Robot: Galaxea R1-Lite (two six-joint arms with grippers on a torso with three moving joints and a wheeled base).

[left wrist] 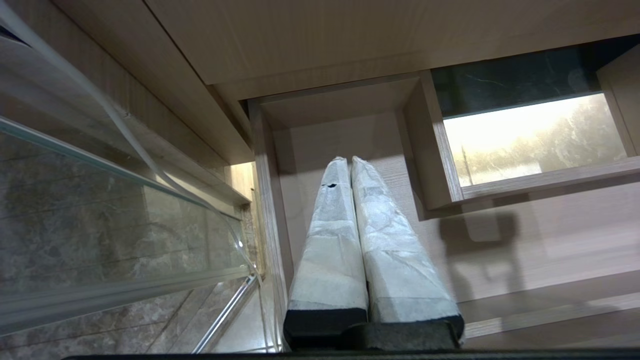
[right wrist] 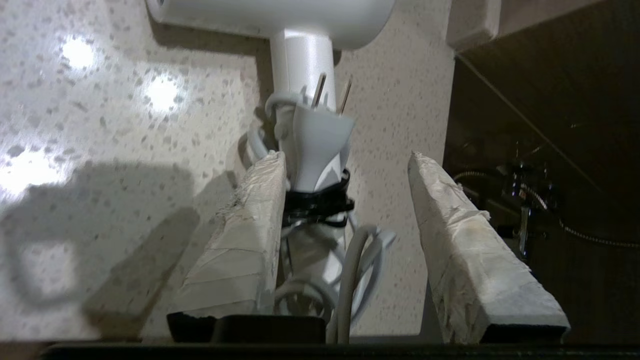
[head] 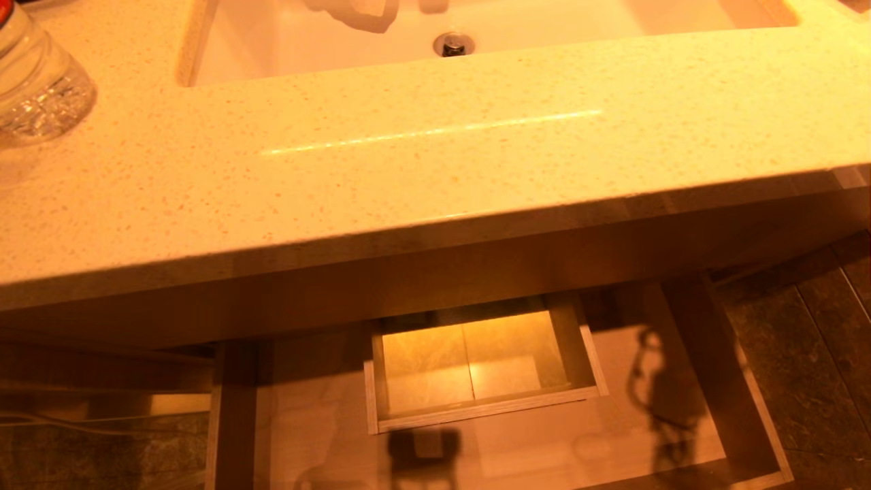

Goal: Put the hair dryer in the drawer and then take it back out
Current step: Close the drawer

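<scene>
Over the speckled tabletop (right wrist: pixel 100 125), the right gripper (right wrist: pixel 345 165) is hovering with its taped fingers (right wrist: pixel 240 225) spread apart around the hair dryer's (right wrist: pixel 300 30) handle, where the white plug (right wrist: pixel 315 145) and bundled cord (right wrist: pixel 360 260) are sitting; one finger is lying against the cord bundle, the other standing clear. Below, the drawer (head: pixel 748 408) is standing pulled out, nothing lying in the part that shows, while the left gripper (left wrist: pixel 350 162) is hanging above it with fingers pressed together.

White hair dryer (right wrist: pixel 300 60) lies on speckled counter; wood-grain drawer (head: pixel 490 442) stands open.
</scene>
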